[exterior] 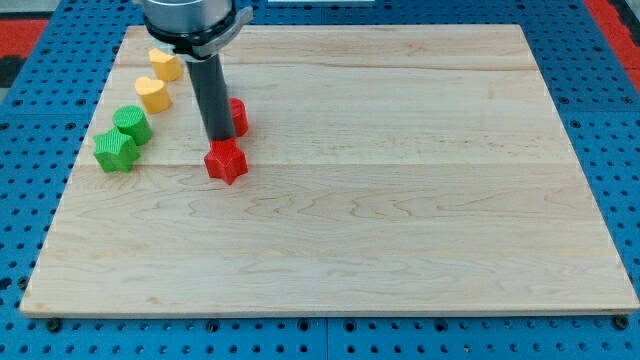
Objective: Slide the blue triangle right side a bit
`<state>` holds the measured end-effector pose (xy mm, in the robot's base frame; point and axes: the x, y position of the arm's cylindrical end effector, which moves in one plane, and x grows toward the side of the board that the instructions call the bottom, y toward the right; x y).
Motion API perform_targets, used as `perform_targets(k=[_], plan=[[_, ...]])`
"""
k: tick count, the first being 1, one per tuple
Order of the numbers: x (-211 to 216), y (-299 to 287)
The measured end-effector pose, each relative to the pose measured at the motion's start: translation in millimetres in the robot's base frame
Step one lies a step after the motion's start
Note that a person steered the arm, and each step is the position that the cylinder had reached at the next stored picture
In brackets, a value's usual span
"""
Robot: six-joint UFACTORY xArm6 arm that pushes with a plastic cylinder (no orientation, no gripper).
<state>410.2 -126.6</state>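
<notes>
No blue triangle shows in the camera view; it may be hidden behind the arm at the view's top left, I cannot tell. My tip (218, 140) stands on the wooden board (400, 200) at the upper left. It is just above a red star-shaped block (227, 162), touching or nearly touching it. A second red block (239, 117) sits just right of the rod, partly hidden by it.
Two yellow blocks (165, 65) (152, 95) lie near the board's upper left edge. Two green blocks (132, 125) (115, 151) lie below them by the left edge. Blue pegboard surrounds the board.
</notes>
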Motion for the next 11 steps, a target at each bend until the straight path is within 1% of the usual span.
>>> perform_targets(k=[1,2,3,4,5,6,7,8,9,10,11], plan=[[-22,-32],[-75,-36],[-95,0],[-91,11],[-73,21],[-71,48],[-70,50],[-50,51],[-81,61],[-107,140],[-158,158]])
